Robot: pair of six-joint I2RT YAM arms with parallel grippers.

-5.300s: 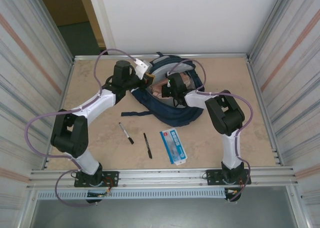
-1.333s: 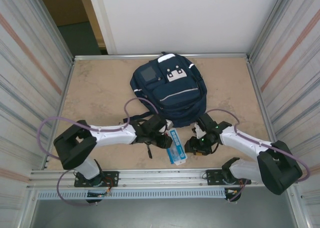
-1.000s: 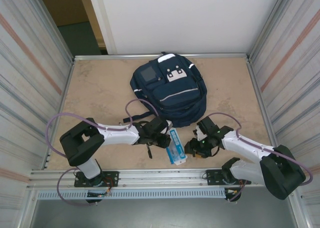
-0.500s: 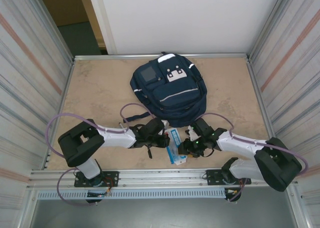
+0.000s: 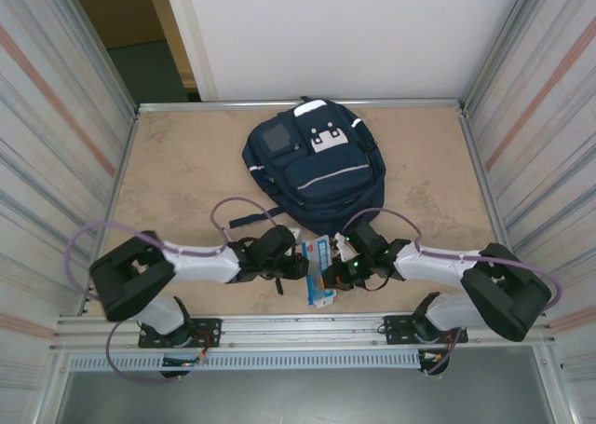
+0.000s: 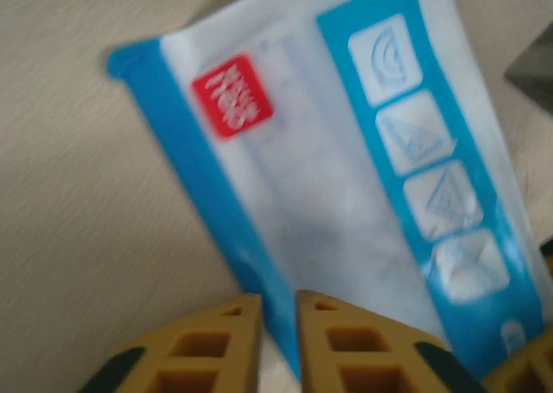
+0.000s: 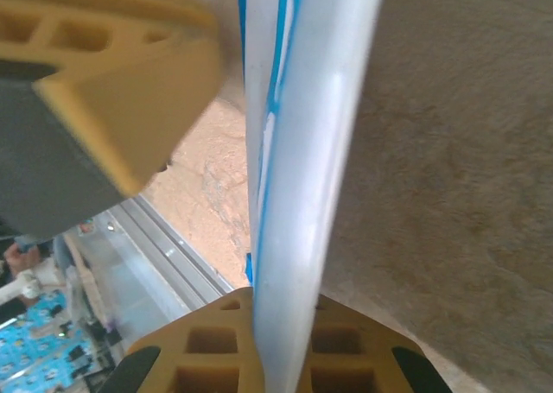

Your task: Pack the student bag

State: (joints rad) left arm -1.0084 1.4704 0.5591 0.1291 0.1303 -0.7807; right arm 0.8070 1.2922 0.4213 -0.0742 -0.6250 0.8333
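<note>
The student bag [image 5: 314, 170], navy with white patches, lies zipped and front-up at the back middle of the table. Just in front of it is a blue-and-white flat packet [image 5: 319, 296] with a red label [image 6: 232, 95]. My two grippers meet over it. My right gripper [image 5: 330, 277] is shut on the packet's right edge. In the right wrist view the packet [image 7: 298, 151] stands edge-on between that gripper's [image 7: 281, 311] fingertips. My left gripper [image 5: 302, 266] sits at the packet's left edge. Its jaws [image 6: 278, 311] stand a narrow gap apart, with the blue border running into the gap.
Metal rails [image 5: 279, 329] run along the table's near edge. Corrugated walls close in both sides. My left forearm [image 5: 209, 264] lies low across the near-left part of the table. A dark bag strap [image 5: 251, 221] trails toward it.
Both grippers have closed in on the packet from either side. The right one has shut on its edge and tipped it up. The left jaws have parted slightly.
</note>
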